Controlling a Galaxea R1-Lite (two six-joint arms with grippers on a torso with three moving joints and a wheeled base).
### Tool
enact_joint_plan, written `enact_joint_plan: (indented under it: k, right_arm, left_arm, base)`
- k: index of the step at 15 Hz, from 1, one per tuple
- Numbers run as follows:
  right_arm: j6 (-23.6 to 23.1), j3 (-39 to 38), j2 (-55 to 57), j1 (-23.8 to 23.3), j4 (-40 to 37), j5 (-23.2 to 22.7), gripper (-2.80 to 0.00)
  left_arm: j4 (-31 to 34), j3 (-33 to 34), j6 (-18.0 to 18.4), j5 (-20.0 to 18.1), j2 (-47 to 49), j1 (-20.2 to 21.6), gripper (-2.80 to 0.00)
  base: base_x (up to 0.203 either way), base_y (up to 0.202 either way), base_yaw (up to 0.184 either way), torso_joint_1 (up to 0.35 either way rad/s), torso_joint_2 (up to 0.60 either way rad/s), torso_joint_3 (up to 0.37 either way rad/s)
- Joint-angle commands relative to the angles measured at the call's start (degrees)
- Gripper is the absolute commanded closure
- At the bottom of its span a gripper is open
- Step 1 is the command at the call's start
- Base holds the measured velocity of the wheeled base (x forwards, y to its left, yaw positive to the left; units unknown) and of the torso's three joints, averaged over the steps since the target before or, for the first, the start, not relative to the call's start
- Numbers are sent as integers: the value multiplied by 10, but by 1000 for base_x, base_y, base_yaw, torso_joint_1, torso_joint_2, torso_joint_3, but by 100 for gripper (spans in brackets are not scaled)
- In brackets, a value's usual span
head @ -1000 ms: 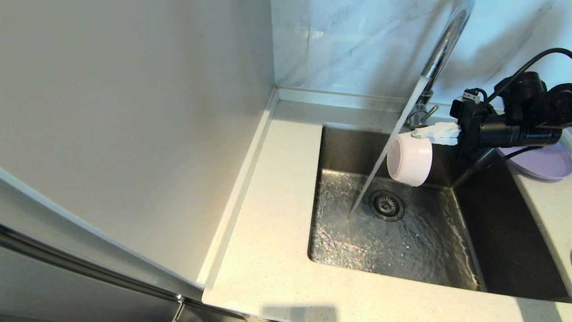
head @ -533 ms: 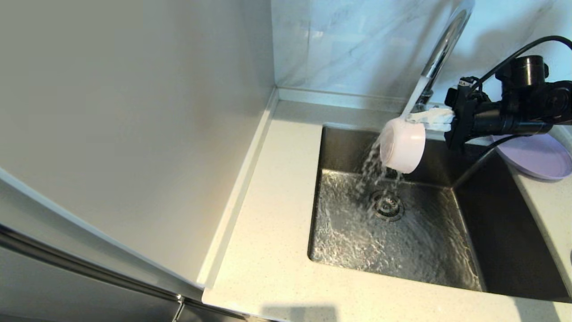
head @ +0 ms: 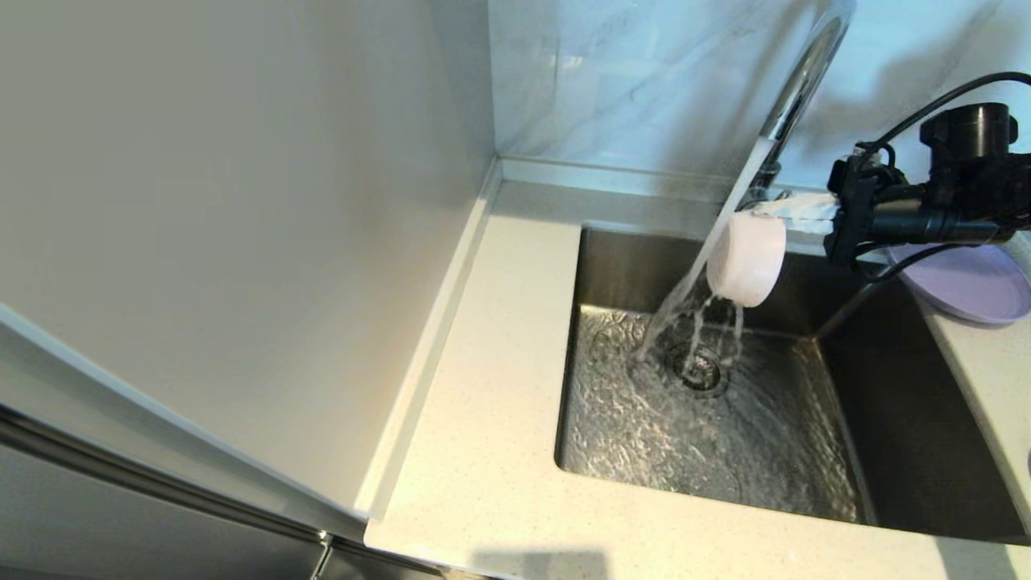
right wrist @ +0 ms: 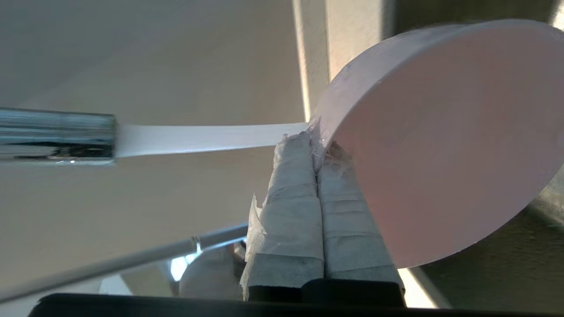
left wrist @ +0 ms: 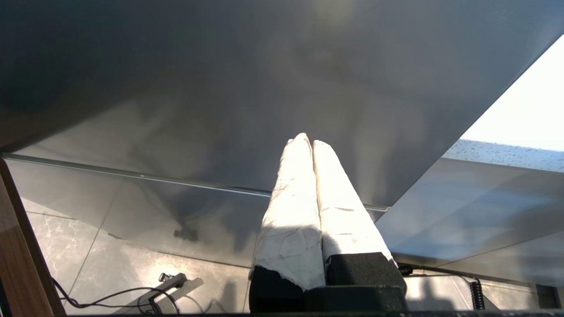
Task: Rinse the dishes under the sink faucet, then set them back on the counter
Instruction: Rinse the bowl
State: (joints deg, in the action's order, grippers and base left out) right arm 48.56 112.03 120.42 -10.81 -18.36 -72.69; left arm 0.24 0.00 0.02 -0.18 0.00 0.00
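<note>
The faucet (head: 805,72) is cut off by the head view's top edge; its base is hidden behind the cup (head: 747,259) and water stream (head: 709,250); the lavender plate (head: 962,282) is partly covered by the right arm (head: 926,217); the sink (head: 910,419) runs past the right edge; the cup's opening is visible in the right wrist view.
</note>
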Motion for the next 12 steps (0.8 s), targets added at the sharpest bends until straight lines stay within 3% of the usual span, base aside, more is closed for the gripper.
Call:
enact_joint_plan:
  k: [1, 4, 9, 12]
  right_arm:
    - [2, -2, -1, -39, -1, -5, 0]
    - [-2, -17, -24, -86, 3, -11, 0]
    - [-59, -66, -92, -146, 4, -48, 0]
    - [-144, -68, -134, -154, 14, -46, 0]
  left_arm:
    - [0, 0, 0, 0, 0, 0, 0]
    - [0, 0, 0, 0, 0, 0, 0]
    - [0, 0, 0, 0, 0, 0, 0]
    - [0, 0, 0, 0, 0, 0, 0]
  base:
    - [0, 0, 0, 0, 0, 0]
    - [0, 0, 0, 0, 0, 0]
    - [0, 0, 0, 0, 0, 0]
    - [0, 0, 0, 0, 0, 0]
